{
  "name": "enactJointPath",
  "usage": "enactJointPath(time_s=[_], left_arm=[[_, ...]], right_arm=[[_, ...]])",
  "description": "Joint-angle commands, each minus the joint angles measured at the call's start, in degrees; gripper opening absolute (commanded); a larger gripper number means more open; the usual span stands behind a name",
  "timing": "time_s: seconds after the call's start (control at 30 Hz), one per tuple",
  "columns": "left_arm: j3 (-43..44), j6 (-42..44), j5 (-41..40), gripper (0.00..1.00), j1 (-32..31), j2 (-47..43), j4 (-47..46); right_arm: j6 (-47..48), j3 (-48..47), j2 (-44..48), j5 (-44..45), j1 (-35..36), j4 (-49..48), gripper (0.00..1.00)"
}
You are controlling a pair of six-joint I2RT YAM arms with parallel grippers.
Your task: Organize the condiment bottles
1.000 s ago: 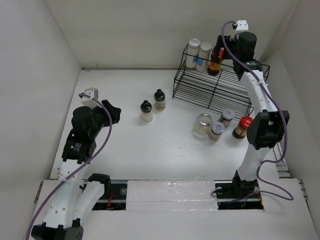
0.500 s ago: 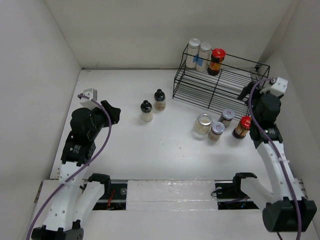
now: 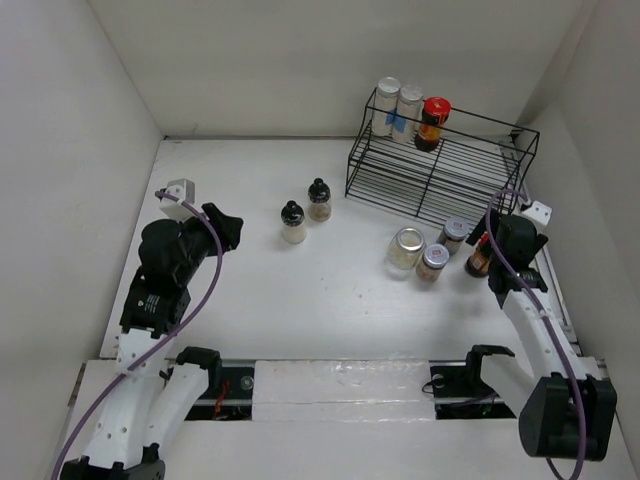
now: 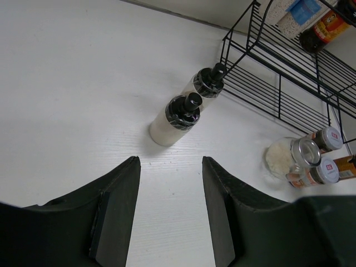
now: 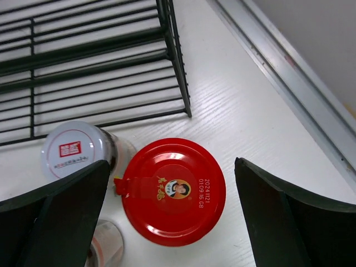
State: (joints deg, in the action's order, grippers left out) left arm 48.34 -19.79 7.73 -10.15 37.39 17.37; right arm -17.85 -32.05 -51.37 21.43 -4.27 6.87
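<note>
Two silver-lidded blue-labelled bottles (image 3: 397,107) and a red-capped amber bottle (image 3: 433,121) stand on the top shelf of the black wire rack (image 3: 430,175). Two black-capped pale bottles (image 3: 292,222) (image 3: 319,199) stand mid-table; they also show in the left wrist view (image 4: 175,118) (image 4: 207,83). My right gripper (image 3: 493,243) (image 5: 172,162) is open, directly above the second red-capped bottle (image 5: 173,191), one jaw on each side, not touching. A clear jar (image 3: 406,248) and two small silver-lidded jars (image 3: 433,262) (image 3: 455,233) stand beside it. My left gripper (image 3: 226,226) (image 4: 169,167) is open and empty, left of the black-capped bottles.
The rack's lower shelf (image 5: 94,55) lies just beyond the red cap. A silver-lidded jar (image 5: 75,150) touches or nearly touches the red-capped bottle on its left. A metal rail (image 5: 289,72) and the right wall are close on the right.
My right gripper has left the red-capped bottle on the rack's top shelf, pulled back and come down over the red-capped bottle on the table. The left arm has barely moved.
</note>
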Motion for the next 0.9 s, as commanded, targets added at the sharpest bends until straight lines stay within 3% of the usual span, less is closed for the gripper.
enactJointPath(time_s=[0.0, 0.13, 0.37, 0.47, 0.5, 0.63, 0.87], left_arm=[[0.35, 0.63, 0.8, 0.44, -0.22, -1.09, -2.6], [0.35, 0.63, 0.8, 0.44, -0.22, -1.09, -2.6], [0.35, 0.63, 0.8, 0.44, -0.22, -1.61, -2.6], [0.35, 0.63, 0.8, 0.44, -0.22, -1.61, -2.6], [0.35, 0.63, 0.8, 0.44, -0.22, -1.61, -2.6], [0.35, 0.63, 0.8, 0.44, -0.22, -1.61, -2.6], [0.35, 0.63, 0.27, 0.44, -0.22, -1.61, -2.6]], right_arm=[[-1.84, -0.11, -2.06, -1.91, -1.87, -1.78, 0.99], [-1.84, 0.41, -3.29, -4.03, -3.1, -2.92, 0.99], [-3.15, 0.41, -5.75, -8.16, -5.22, -3.45, 0.84], [-3.86, 1.55, -3.39, -8.69, -5.22, -3.45, 0.8], [-3.86, 1.56, -2.77, -8.69, -5.22, -3.45, 0.72], [-3.86, 1.21, 0.48, -8.69, -5.22, -1.79, 0.58], [-2.81, -4.06, 12.51, -8.15, -5.22, 3.23, 0.53]])
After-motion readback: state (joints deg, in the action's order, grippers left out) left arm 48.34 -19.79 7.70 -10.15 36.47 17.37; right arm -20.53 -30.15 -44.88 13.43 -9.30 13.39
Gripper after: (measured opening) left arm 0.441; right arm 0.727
